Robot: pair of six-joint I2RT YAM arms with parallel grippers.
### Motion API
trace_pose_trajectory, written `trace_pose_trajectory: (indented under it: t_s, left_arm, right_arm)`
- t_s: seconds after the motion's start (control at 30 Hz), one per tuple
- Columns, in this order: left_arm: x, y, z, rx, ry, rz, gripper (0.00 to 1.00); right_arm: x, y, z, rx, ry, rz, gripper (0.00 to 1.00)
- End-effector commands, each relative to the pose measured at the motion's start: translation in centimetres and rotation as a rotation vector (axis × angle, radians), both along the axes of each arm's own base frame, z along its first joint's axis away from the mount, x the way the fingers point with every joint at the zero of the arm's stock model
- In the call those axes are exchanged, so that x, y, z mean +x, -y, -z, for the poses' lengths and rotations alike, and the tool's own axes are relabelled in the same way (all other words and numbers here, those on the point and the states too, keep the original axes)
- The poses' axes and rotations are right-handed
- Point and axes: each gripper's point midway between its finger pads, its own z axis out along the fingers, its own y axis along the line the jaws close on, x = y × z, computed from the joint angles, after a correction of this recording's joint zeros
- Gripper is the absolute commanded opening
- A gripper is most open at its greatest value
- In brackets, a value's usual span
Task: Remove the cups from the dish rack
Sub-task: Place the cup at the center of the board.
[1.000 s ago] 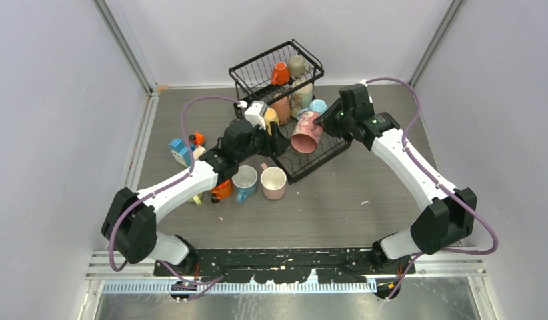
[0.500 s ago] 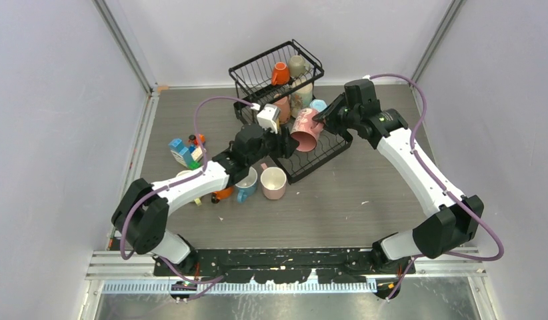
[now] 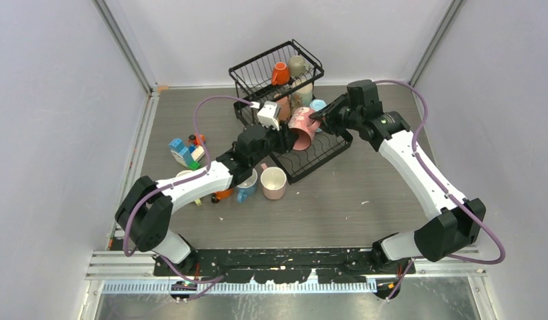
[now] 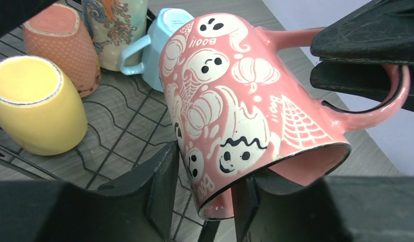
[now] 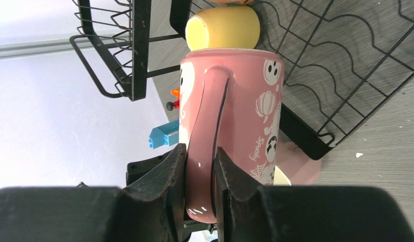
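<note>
Over the lower tray [image 3: 325,150] of the dish rack [image 3: 248,70], at its front corner, both arms meet on one cup. Room to move: we see bare surface [image 3: 365,200] in front of the rack and out to the right. On the left, three cups sit close together: pink cup [image 3: 273,182], blue cup [image 3: 245,181] and orange cup [image 3: 222,192]. Toy blocks [image 3: 185,150] lie beyond them, near the left wall.

The right gripper [image 5: 200,161] is clamped narrow on the handle of the pink ghost mug [image 4: 235,101], holding it tilted with the mouth toward the left arm and clear of the tray wires. The left gripper [image 4: 207,171] is partway open. One finger is outside the mug wall and one inside the mouth, straddling the rim. We cannot tell if they are pressing on it.

The mug is glossy pink with white ghosts, pumpkins and webs, and the rim has a dark edge.

Behind it on the tray are a yellow cup [image 4: 36,103] upside down, a salmon cup [image 4: 59,43], a patterned cup [image 4: 117,25] and a light blue cup [image 4: 149,50]. The upper basket holds an orange mug [image 3: 280,72] and a beige mug [image 3: 297,65].
</note>
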Motion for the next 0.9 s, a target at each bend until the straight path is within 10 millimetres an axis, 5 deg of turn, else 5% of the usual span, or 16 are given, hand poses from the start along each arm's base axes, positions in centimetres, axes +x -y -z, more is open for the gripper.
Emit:
trace_pose_trajectory:
  t_s: [0.0, 0.13, 0.23, 0.43, 0.87]
  left_arm:
    - [1.5, 0.0, -3.9, -0.073, 0.107, -0.062, 0.38]
    - [1.7, -0.1, -4.6, -0.084, 0.116, -0.076, 0.24]
    - [1.8, -0.3, -5.0, -0.093, 0.117, -0.089, 0.02]
    - [1.6, -0.5, -5.8, -0.127, 0.098, -0.105, 0.0]
    - [0.9, -1.3, -9.2, -0.243, 0.067, -0.136, 0.0]
  right_arm:
    - [-0.4, -1.6, -6.9, 0.206, 0.166, -0.032, 0.01]
    - [-0.5, -1.6, -6.6, 0.214, 0.16, -0.026, 0.01]
    - [-0.6, -1.3, -6.4, 0.205, 0.163, -0.015, 0.01]
    - [-0.8, -0.1, -6.1, 0.131, 0.185, 0.006, 0.02]
    - [-1.1, 2.2, -6.4, -0.039, 0.278, 0.02, 0.74]
